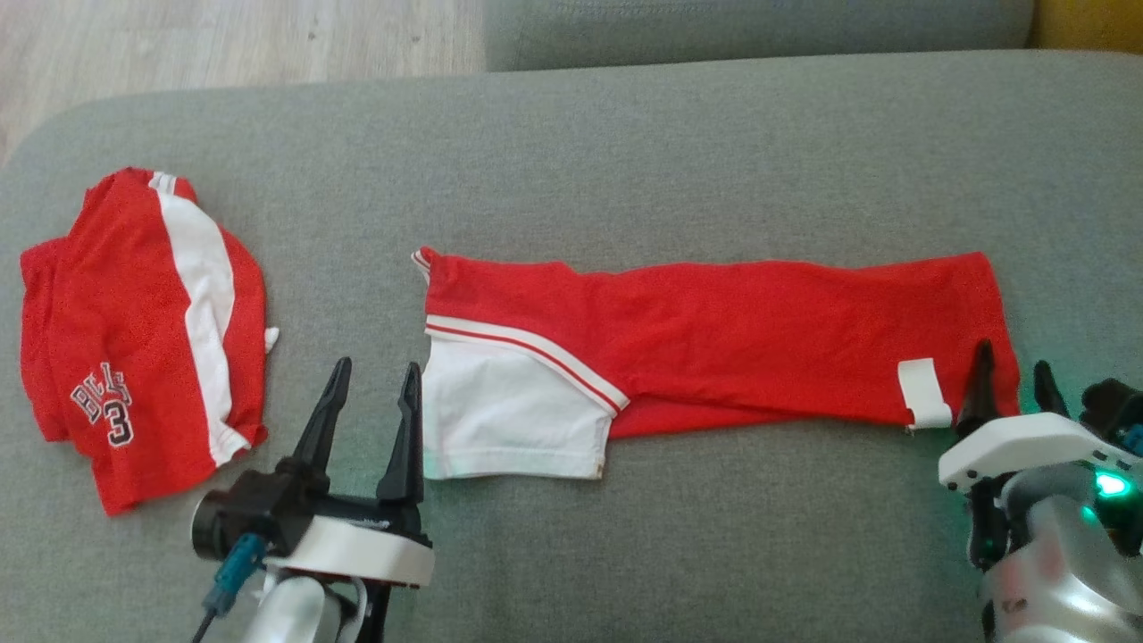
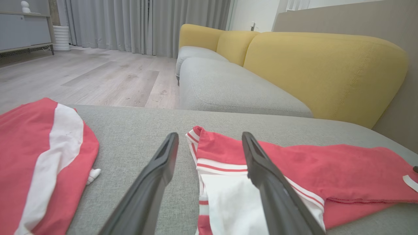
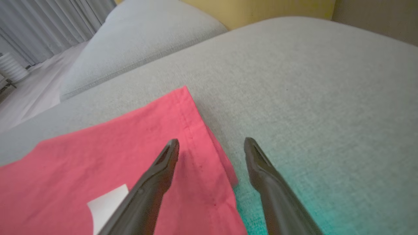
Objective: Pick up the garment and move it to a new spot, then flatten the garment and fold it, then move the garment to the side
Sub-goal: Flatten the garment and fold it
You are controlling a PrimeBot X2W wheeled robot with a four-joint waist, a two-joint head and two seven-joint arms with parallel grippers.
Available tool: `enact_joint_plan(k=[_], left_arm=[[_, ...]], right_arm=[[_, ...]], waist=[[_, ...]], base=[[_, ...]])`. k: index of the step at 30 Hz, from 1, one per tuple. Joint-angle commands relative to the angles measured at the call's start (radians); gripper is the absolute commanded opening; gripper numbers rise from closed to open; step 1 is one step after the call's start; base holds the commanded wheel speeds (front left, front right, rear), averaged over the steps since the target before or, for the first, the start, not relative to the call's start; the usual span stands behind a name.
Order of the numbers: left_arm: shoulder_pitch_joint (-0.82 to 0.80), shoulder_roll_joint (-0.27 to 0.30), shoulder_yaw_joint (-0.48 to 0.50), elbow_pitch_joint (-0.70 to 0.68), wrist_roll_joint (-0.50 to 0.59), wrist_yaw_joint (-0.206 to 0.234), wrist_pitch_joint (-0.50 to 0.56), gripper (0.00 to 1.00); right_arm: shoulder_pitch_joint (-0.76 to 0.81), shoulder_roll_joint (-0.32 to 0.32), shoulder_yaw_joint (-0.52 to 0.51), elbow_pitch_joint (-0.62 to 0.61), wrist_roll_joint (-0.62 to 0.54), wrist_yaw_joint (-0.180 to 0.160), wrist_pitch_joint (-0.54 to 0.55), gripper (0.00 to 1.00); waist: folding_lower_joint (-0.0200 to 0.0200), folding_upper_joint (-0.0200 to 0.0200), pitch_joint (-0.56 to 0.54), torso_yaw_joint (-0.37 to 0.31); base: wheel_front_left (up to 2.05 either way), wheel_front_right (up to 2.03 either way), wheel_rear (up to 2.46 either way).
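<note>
Grey sofa cushion (image 1: 625,152) underneath, and the red garment (image 1: 732,339) lies stretched out flat across it, white panel at its near left corner. Left gripper (image 1: 377,364) sits at that left edge, fingers spread, gripping nothing. Right gripper (image 1: 1013,354) is spread too, straddling the right hem. Off left, a folded red jersey (image 1: 134,330) lies well apart.

So the red garment (image 1: 714,339) lies stretched out long across the grey cushion (image 1: 625,161), with a white panel (image 1: 509,420) at its left end and a small white tag (image 1: 924,393) near its right end. The left gripper (image 1: 377,366) sits just beside that panel, fingers spread. The right gripper (image 1: 1013,355) is at the right corner, fingers apart too, 1 over the red cloth. A folded red top (image 1: 116,339) with a 3 on it lies well off to the left.
</note>
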Motion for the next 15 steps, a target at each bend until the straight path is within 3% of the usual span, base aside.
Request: enact_joint_plan(k=[1,8,9,10,11,12,15], left_arm=[[-0.047,-0.001,0.046,-0.023,0.013,-0.009,-0.009,1.0],[-0.067,-0.008,0.077,-0.018,0.037,-0.031,-0.009,1.0],[-0.069,-0.009,0.081,-0.016,0.039,-0.033,-0.009,1.0],[-0.07,-0.01,0.085,-0.014,0.042,-0.034,-0.009,1.0],[-0.07,-0.01,0.085,-0.014,0.042,-0.034,-0.009,1.0],[-0.071,-0.012,0.088,-0.012,0.044,-0.036,-0.009,1.0],[-0.07,-0.018,0.099,-0.009,0.047,-0.04,-0.009,1.0]], right_arm=[[-0.055,-0.003,0.001,0.029,-0.02,0.007,-0.021,1.0],[-0.153,-0.003,-0.024,0.227,-0.04,0.007,-0.043,1.0],[-0.166,-0.003,-0.019,0.242,-0.039,0.007,-0.045,0.92],[-0.176,-0.003,-0.014,0.255,-0.034,0.007,-0.047,0.48],[-0.176,-0.003,-0.014,0.255,-0.034,0.007,-0.047,0.48],[-0.186,-0.003,-0.009,0.262,-0.031,0.007,-0.048,0.04],[-0.195,-0.003,-0.002,0.227,-0.024,0.007,-0.048,0.0]], waist=[[-0.0001,0.0,0.014,0.007],[-0.0001,0.0,0.038,0.005],[-0.0001,0.0,0.038,0.003],[-0.0001,0.0,0.037,0.002],[-0.0001,0.0,0.037,0.002],[-0.0001,0.0,0.036,-0.001],[-0.0001,0.0,0.029,-0.01]], base=[[0.0,0.0,0.0],[0.0,0.0,0.0],[0.0,0.0,0.0],[0.0,0.0,0.0],[0.0,0.0,0.0],[0.0,0.0,0.0],[0.0,0.0,0.0]])
